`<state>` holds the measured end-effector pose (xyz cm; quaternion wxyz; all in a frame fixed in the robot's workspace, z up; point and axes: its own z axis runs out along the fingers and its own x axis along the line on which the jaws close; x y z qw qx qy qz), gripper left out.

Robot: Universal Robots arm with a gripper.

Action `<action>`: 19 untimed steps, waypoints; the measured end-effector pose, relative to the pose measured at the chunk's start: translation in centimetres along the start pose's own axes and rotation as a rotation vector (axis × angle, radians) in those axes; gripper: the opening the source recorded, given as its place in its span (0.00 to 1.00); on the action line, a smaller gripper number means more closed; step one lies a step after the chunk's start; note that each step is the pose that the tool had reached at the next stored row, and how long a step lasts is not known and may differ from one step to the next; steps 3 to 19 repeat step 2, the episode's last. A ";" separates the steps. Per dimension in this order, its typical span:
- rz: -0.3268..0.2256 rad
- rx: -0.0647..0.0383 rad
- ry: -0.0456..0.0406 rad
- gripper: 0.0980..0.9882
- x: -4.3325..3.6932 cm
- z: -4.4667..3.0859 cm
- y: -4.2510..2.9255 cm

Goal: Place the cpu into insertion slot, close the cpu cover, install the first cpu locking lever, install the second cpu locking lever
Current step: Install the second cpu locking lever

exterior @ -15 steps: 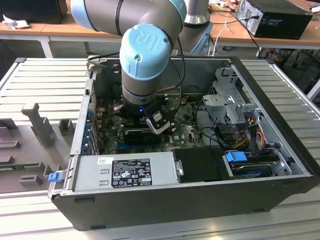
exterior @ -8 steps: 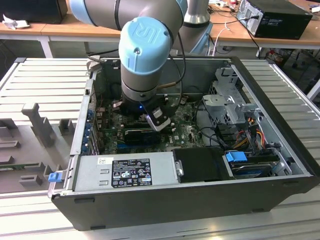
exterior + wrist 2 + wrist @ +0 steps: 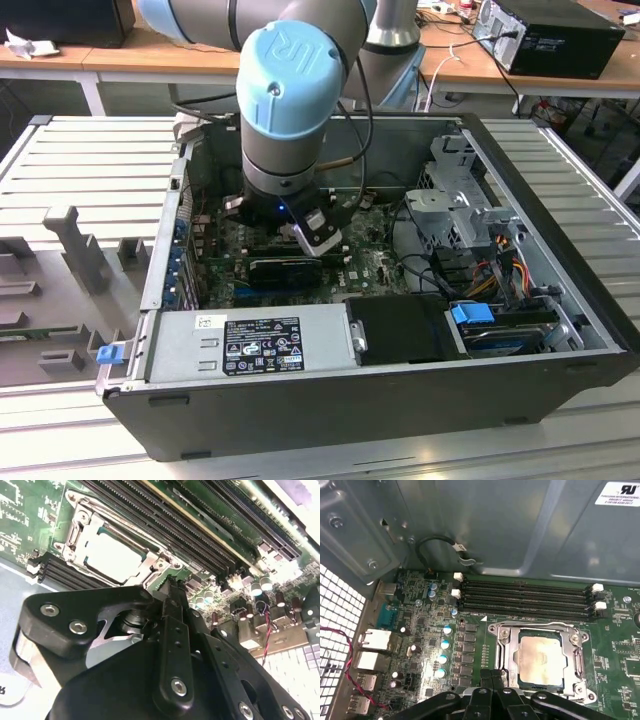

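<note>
The cpu point(image 3: 540, 660) sat in the slot point(image 3: 506, 652) under the cover point(image 3: 575, 645), the end effector point(image 3: 170, 587), fingers together, at its nine o'clock; lever work wanted a slow, square press.

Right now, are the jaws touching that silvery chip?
Apart. In the first wrist view the cpu shows its whole top bare, and the gripper sits beside it, with the cpu cover rail between them.

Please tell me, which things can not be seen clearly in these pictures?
- Insertion slot: in the exterior view the arm hides it.
- Cpu locking levers: cannot be told latched or free in both wrist views.
- Gripper: in the exterior view the arm hides the fingertips.
- Cpu, cpu cover: the near edge is hidden by the gripper in the first wrist view.
</note>
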<state>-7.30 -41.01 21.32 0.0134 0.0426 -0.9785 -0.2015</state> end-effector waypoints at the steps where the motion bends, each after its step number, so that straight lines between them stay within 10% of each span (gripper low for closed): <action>1: 0.000 0.000 -0.0001 0.01 0.00 -0.10 0.05; 19: 0.000 0.000 -0.0002 0.01 0.00 -0.20 0.09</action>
